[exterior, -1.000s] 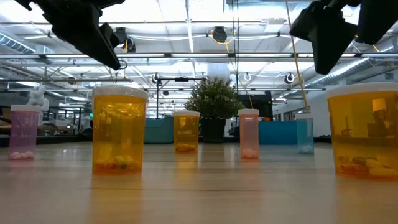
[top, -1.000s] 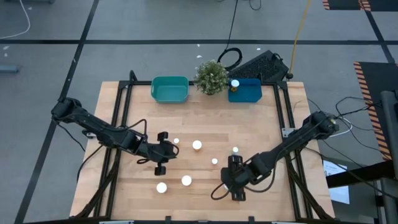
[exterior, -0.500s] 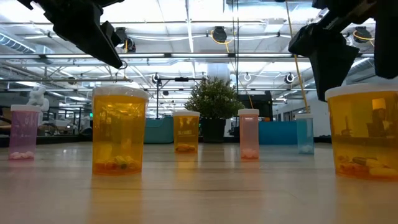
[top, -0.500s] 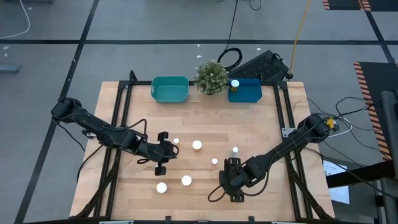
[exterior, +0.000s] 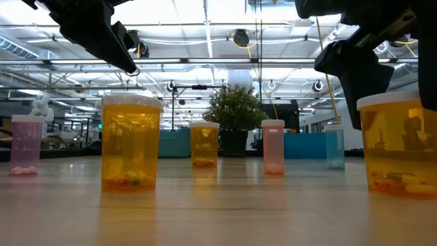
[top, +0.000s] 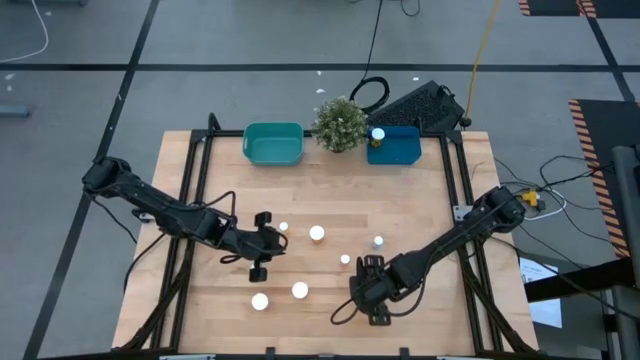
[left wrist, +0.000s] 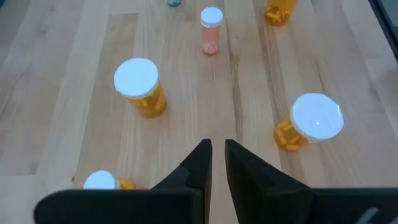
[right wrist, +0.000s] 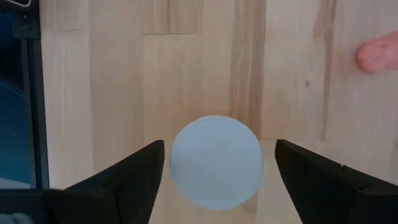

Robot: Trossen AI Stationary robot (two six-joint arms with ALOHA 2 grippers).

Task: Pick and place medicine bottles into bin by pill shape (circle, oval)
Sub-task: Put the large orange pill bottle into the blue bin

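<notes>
Several medicine bottles with white caps stand upright on their bases on the wooden table [top: 430,200]. My right gripper [right wrist: 219,147] is open near the table's front. Its fingers stand on either side of the white cap [right wrist: 216,160] of a large amber bottle [exterior: 399,145] without touching it. In the high view the gripper [top: 369,290] hides this bottle. My left gripper [top: 262,248] hangs slightly open above the table's left middle with nothing in it. Amber bottles [left wrist: 139,85] [left wrist: 310,122] stand ahead of it.
A teal bin [top: 273,144] and a blue bin [top: 400,150] stand at the far edge with a green potted plant [top: 340,123] between them. One bottle [top: 377,137] stands in the blue bin. Small bottles [top: 378,241] [top: 345,259] stand just beyond my right gripper.
My right gripper has moved down and a little toward the table's left and near edge. Its open fingers now sit level with the large amber bottle's cap. The bottles have stayed in place.
</notes>
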